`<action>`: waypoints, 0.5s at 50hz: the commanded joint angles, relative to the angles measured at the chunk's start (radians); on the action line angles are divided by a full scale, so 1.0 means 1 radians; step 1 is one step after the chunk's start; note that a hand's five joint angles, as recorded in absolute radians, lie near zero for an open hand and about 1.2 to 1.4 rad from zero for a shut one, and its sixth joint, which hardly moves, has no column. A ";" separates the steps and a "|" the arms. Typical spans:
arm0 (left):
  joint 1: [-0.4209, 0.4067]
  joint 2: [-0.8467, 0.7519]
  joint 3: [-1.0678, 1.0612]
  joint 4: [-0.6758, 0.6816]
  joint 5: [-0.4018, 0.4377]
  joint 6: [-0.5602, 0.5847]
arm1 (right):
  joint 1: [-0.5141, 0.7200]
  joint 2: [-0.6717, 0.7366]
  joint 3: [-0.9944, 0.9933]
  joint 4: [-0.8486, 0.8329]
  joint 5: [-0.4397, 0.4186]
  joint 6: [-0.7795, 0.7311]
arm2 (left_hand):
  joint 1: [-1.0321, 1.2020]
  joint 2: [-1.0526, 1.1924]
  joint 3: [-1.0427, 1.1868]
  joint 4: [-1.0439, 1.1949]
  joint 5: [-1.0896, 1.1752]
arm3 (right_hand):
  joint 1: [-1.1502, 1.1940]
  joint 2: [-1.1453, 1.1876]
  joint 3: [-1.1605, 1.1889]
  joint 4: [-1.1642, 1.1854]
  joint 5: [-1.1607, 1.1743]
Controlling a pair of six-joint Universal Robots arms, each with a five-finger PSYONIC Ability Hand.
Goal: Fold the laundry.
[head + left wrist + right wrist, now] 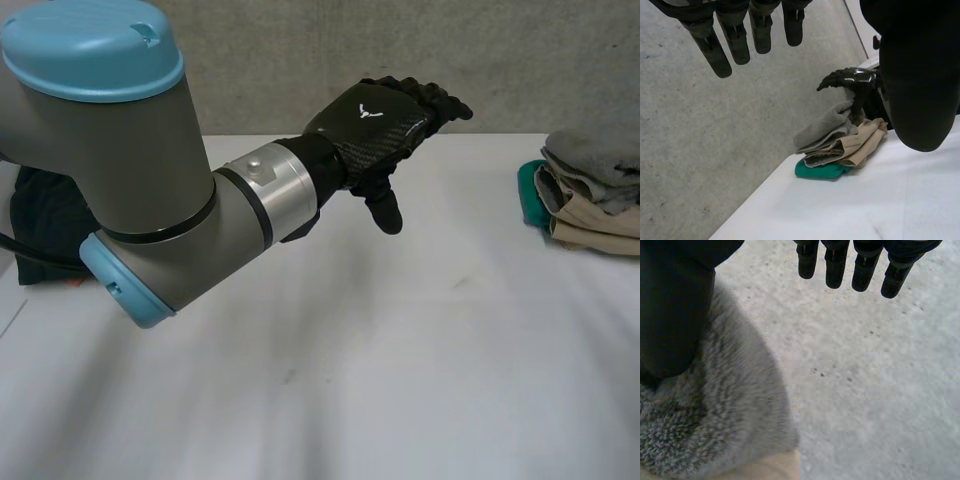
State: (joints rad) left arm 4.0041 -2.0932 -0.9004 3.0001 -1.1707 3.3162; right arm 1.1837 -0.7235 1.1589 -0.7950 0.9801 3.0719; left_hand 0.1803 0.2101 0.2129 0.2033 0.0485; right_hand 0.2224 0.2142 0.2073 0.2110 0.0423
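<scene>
**Item 1, left hand** [385,120]. Upper centre of the head view, held out above the white table [400,380]. Fingers loosely extended, thumb hanging down. Nothing in it.

**Item 2, right hand** [852,79]. Right above the folded stack, thumb over the grey fleece. In its own wrist view the fingers are straight and spread past the fleece's edge. Nothing is gripped, and contact with the fleece cannot be told.

**Item 3, folded stack** [590,200]. Right edge of the head view, on the table. Grey fleece [600,155] on top, beige piece [590,225] beneath it, teal piece [530,200] showing at the bottom of the stack's left side. Appears finished.

**Item 4, dark garment** [40,225]. Left edge of the head view, a bunched heap mostly hidden behind the left arm [130,190]. Its long axis cannot be read. Probably the next piece to fold.

**Governing relation.** The dark garment lies on the left arm's side, well apart from the right hand and the stack. The left hand points away from it, toward upper centre. Judged so, the left arm is nearer, and its hand would need to draw back towards the left edge to reach the heap.
</scene>
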 commanded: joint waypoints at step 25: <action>0.146 0.131 0.071 0.039 -0.246 -0.089 | 0.166 -0.654 0.367 0.196 0.269 -0.286 | 0.007 -0.023 -0.026 -0.016 -0.036 | -0.048 -0.040 -0.033 -0.036 -0.042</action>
State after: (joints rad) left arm 4.0085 -2.0167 -0.8430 3.0397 -1.2491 3.2369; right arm 1.1445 -1.2304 1.3035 -0.3957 1.3716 2.6712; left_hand 0.1803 0.2051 0.2102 0.1973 0.0485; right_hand 0.2224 0.2141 0.2073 0.2110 0.0423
